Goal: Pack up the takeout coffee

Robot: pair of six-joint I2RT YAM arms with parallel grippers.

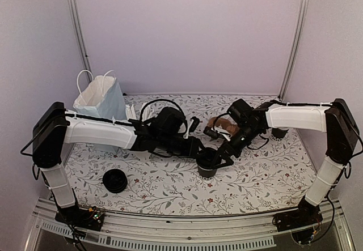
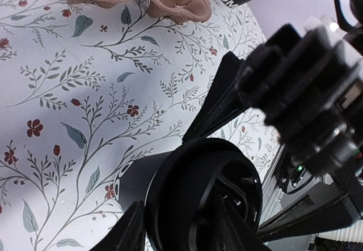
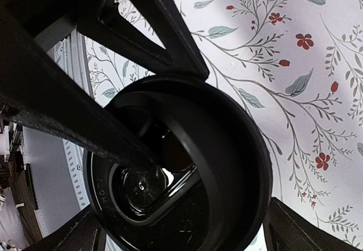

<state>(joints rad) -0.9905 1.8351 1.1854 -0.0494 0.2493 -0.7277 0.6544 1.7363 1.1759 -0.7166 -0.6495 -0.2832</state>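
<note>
Soft, even light fills the overhead view. Nothing burns out, and the left arm (image 1: pixel 96 132) and right arm (image 1: pixel 295 115) throw only faint, blurred-edged shadows on the flowered surface (image 1: pixel 170 191). The side rails (image 1: pixel 76 30) lean outward toward the top, a wide-angle look.

From the left wrist, a broad grey shadow crosses the surface's left half. The pattern is crisp, but the right arm close by is smeared out of focus.

From the right wrist, the fingers (image 3: pixel 51 103) near the lens are black, featureless and soft. The lid of the coffee cup (image 3: pixel 227 166) carries a dull sheen and one small white glint. The surface beyond is bright and sharp.
</note>
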